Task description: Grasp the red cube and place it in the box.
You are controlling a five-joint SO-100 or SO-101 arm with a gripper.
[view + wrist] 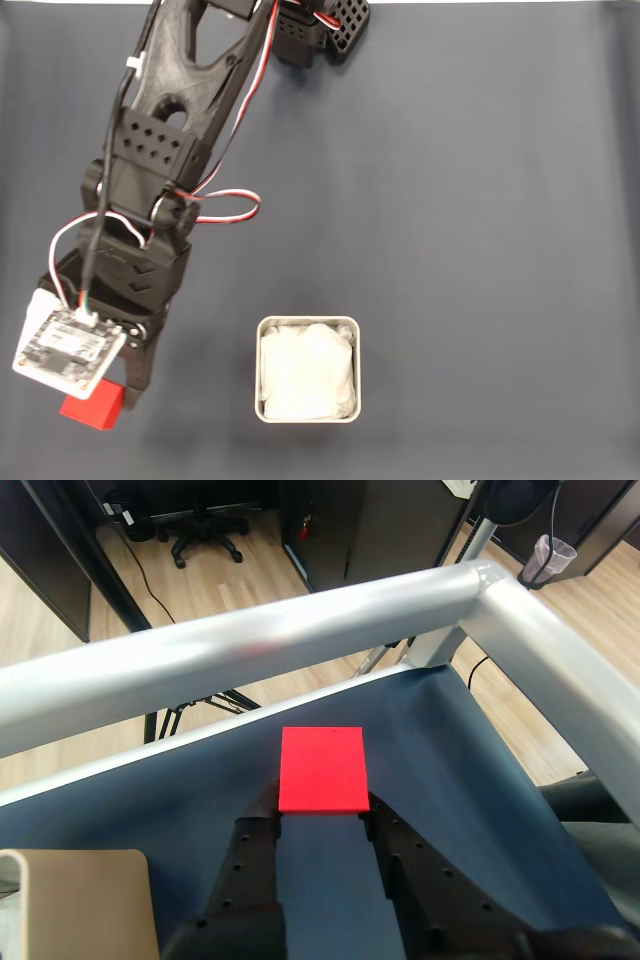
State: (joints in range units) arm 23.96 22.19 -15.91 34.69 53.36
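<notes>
The red cube (92, 409) lies at the lower left of the dark table in the fixed view, half hidden under my wrist camera board. My gripper (104, 393) reaches it from above, and one black finger (135, 375) shows on the cube's right side. In the wrist view the red cube (322, 768) sits between my two black fingertips (262, 815), which press against its near corners, so the gripper (320, 815) is shut on the cube. I cannot tell whether the cube is off the table. The box (308, 325), a square metal rim with white lining, stands to the cube's right, apart from it.
A thick aluminium frame bar (300, 630) crosses the wrist view just beyond the table's edge, with wooden floor behind it. The arm's black links (165, 140) run from the top edge of the fixed view down to the lower left. A dark blue mat (480, 220) covers the table.
</notes>
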